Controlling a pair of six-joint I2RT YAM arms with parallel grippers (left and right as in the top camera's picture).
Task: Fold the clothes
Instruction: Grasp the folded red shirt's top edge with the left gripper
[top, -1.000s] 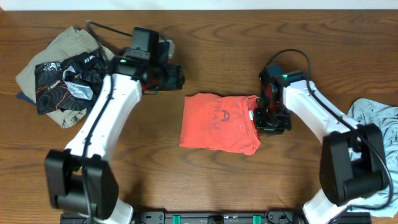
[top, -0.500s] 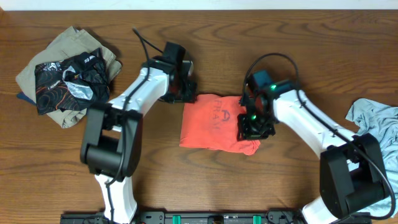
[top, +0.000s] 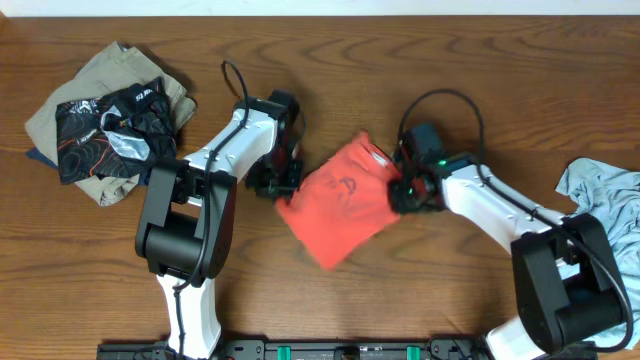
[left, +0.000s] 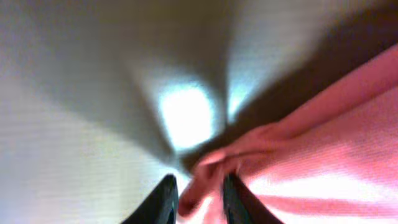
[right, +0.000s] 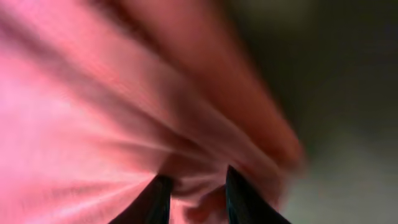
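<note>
left claw, right claw on t-shirt

Before you: wooden counter, carrying a khaki-and-black heap of clothes at its far left, the red shirt near the middle, and a pale blue garment at its right edge.

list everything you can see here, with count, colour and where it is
T-shirt: one, coral-red, table centre, between the two arms
khaki garment: one, khaki, far left corner
patterned garment: one, black with a pale pattern, on top of the khaki one
blue-grey garment: one, pale blue-grey, right edge, partly out of frame
table: one, brown wood, under everything
left gripper: one, black, closing on the T-shirt's left corner
right gripper: one, black, part open at the T-shirt's right edge
</note>
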